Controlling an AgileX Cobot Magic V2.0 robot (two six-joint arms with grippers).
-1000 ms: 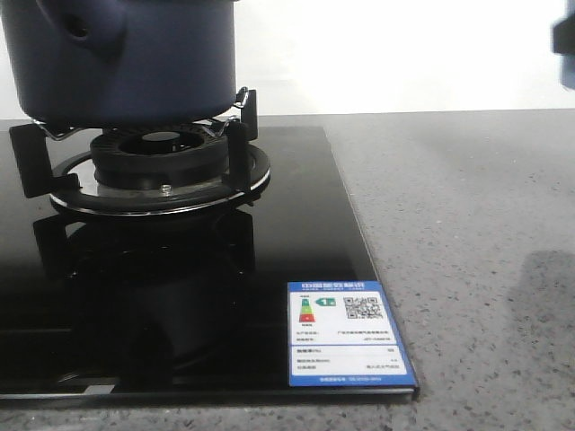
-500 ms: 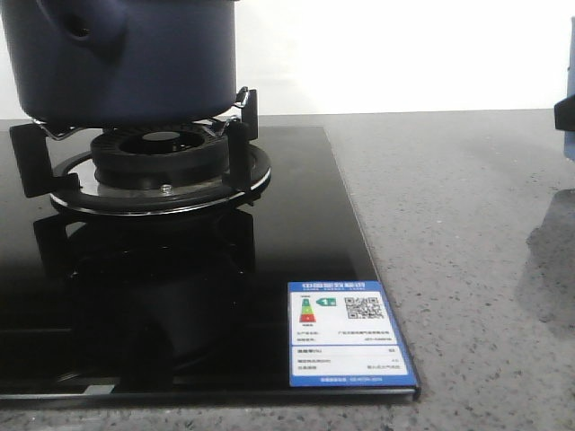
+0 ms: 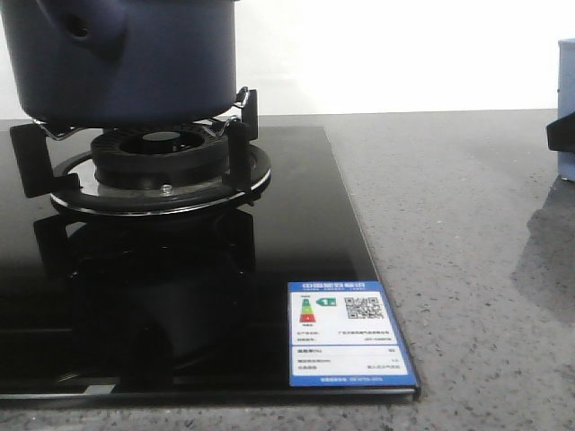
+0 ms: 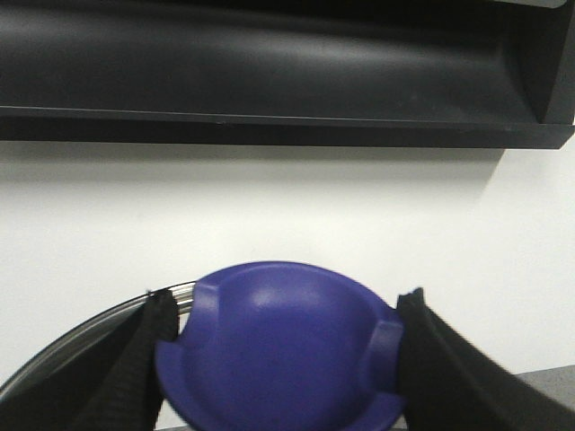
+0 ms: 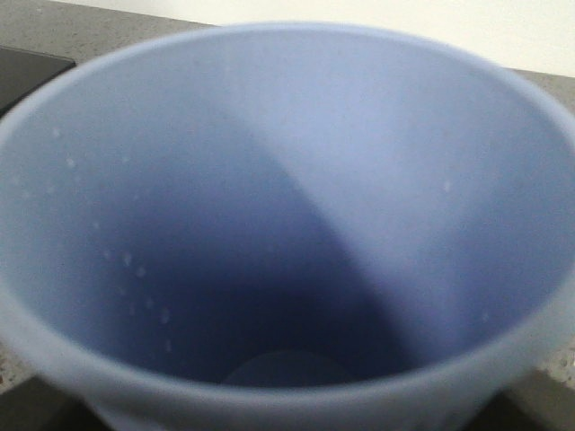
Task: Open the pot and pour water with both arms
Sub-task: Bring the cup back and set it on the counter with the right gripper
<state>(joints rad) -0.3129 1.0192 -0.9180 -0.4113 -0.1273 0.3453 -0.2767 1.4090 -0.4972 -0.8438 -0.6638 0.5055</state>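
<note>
At the near edge of the black glass hob [image 3: 180, 305] an energy label [image 3: 348, 334] is sitting by its right corner, with the speckled grey desk [image 3: 449, 260] running off to the right. Farther back, the pot [image 3: 121, 58] is standing upright on the burner grate [image 3: 144, 166] at the far left, its axis vertical and its stubby lug [image 3: 90, 25] (a hole showing in it) pointing toward the near left. It is looking dark navy and matte, with straight sides rounding in at the bottom.

At the right edge, a pale blue cup [image 3: 565, 112] is showing only partly; in the right wrist view its open mouth [image 5: 287, 224] is filling the frame, droplets clinging inside, and whether the right hand is gripping it I cannot tell.

The left hand [image 4: 283, 355] is sitting clamped on a blue-purple lid knob [image 4: 283, 346], its black fingers [image 4: 135, 368] pressing either side, a glass lid rim [image 4: 90, 328] curving behind.
</note>
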